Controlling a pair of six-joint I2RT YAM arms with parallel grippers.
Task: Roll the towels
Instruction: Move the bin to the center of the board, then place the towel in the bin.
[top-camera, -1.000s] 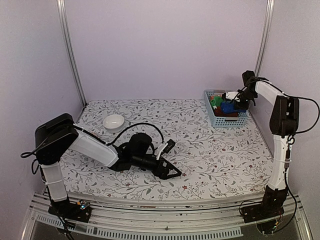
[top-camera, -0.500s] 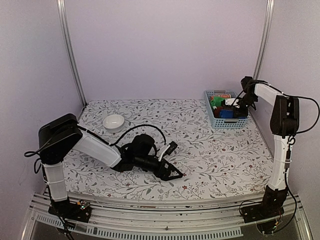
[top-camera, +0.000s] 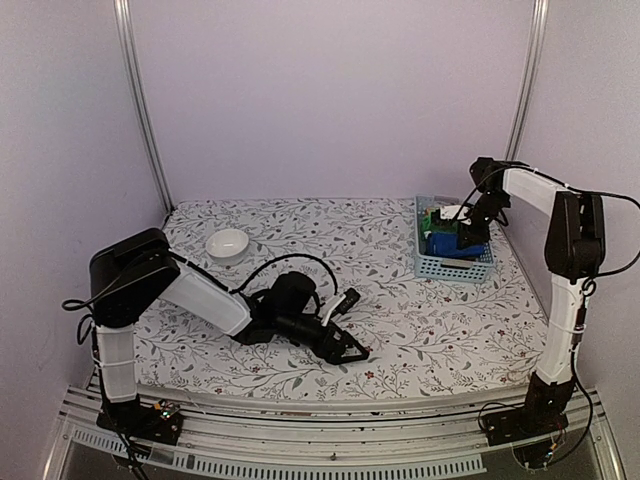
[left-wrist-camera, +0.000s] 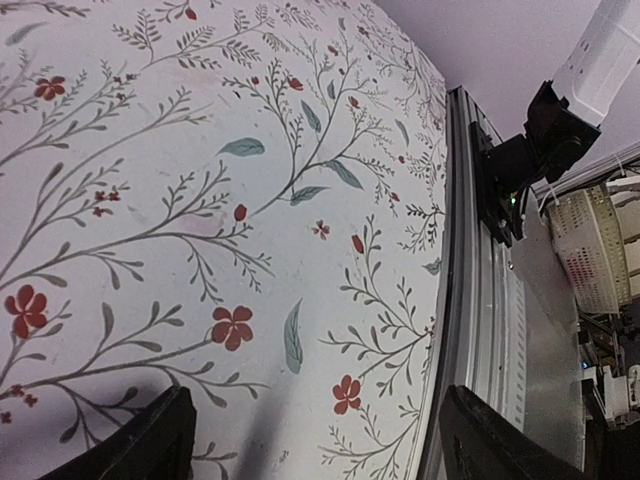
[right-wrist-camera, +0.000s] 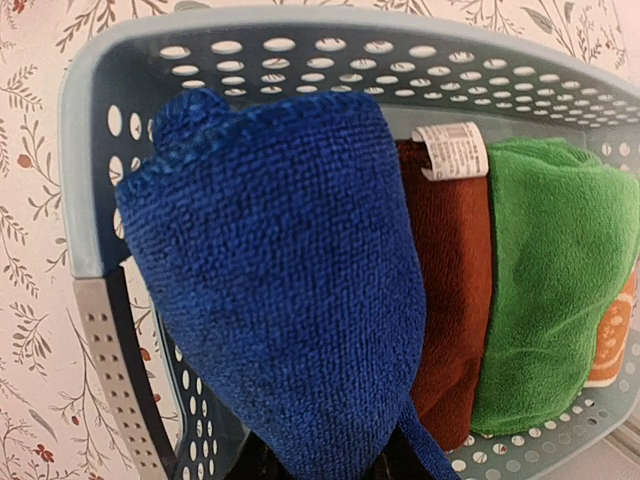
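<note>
The royal blue towel (right-wrist-camera: 290, 280) hangs bunched over the near left part of the blue basket (right-wrist-camera: 300, 25), and my right gripper (top-camera: 458, 222) is shut on it; the cloth hides the fingertips. In the top view the blue towel (top-camera: 443, 245) sits at the basket's (top-camera: 478, 268) near end. The dark brick-red towel (right-wrist-camera: 450, 300), with a white label, lies in the basket right beside it. My left gripper (left-wrist-camera: 315, 445) lies low over the floral table (left-wrist-camera: 250, 200), open and holding nothing, near the front edge; in the top view the left gripper (top-camera: 350, 345) is far from the basket.
A bright green cloth (right-wrist-camera: 550, 280) and an orange patterned cloth (right-wrist-camera: 612, 345) lie in the basket behind the red towel. A white bowl (top-camera: 227, 243) stands at the back left. The table's metal front rail (left-wrist-camera: 500, 300) runs beside the left gripper.
My right gripper has moved left and nearer with the blue towel, and the basket has shifted slightly nearer. My left gripper stayed nearly in place.
</note>
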